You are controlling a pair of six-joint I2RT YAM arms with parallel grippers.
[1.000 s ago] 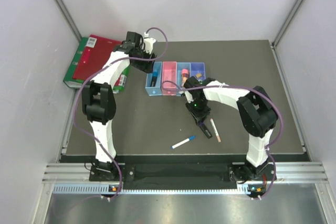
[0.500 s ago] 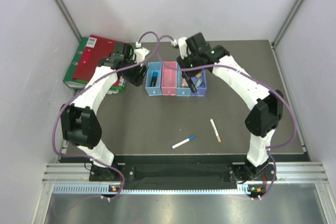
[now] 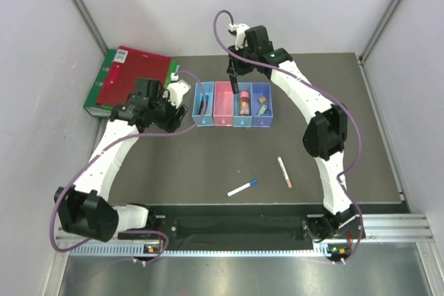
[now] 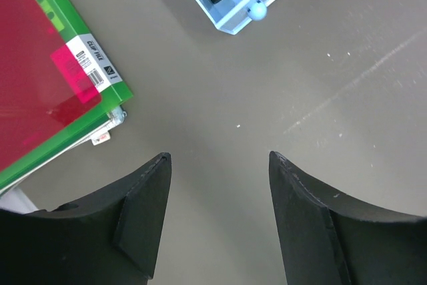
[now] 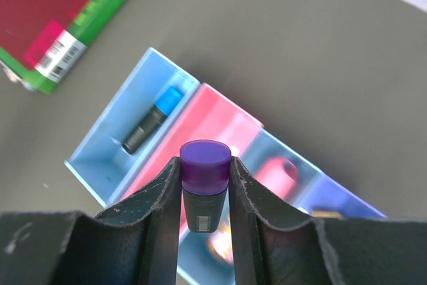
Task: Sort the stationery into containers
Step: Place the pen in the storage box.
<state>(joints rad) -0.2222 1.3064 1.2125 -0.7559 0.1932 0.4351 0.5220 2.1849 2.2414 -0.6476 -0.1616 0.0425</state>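
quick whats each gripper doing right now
left gripper: open, holding nothing.
right gripper: shut on the purple-black highlighter.

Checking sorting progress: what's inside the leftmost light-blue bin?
One blue-capped black highlighter lies in the leftmost light-blue translucent plastic bin; nothing else shows. The floor under it is covered.

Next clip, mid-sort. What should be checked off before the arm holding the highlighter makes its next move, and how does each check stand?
1. Grip: right jaws shut on purple highlighter: ok.
2. Highlighter squarely over one bin: cannot tell; it hangs near the wall between the pink bin and its neighbour.
3. Left jaws clear of the bins: ok; open, empty, over bare table beside the red binder.
4. Blue highlighter inside the end light blue bin: ok.
5. Loose items sorted: not ok; white pen and pinkish pen lie on the table.
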